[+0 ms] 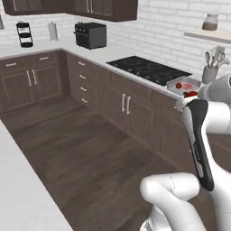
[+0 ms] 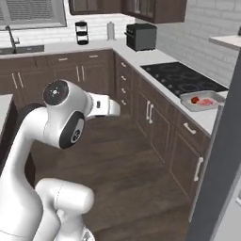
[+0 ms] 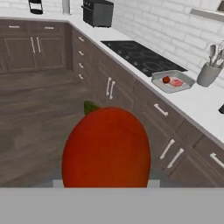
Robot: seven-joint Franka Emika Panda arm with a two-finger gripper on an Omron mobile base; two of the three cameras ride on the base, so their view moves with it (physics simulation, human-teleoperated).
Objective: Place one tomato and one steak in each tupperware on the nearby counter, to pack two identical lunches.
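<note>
A red tomato (image 3: 106,146) with a green stem fills the near hand view, sitting right at the claw (image 3: 106,183), which is clamped on it above the dark wood floor (image 3: 39,113). Farther off, on the pale surface (image 3: 197,105) just past the black cooktop (image 3: 140,57), a grey tupperware (image 3: 158,82) already holds a second tomato (image 3: 166,79) and a steak (image 3: 176,82) side by side. Beyond it stand a utensil pot (image 3: 207,74) and, far back, the toaster (image 3: 98,13).
</note>
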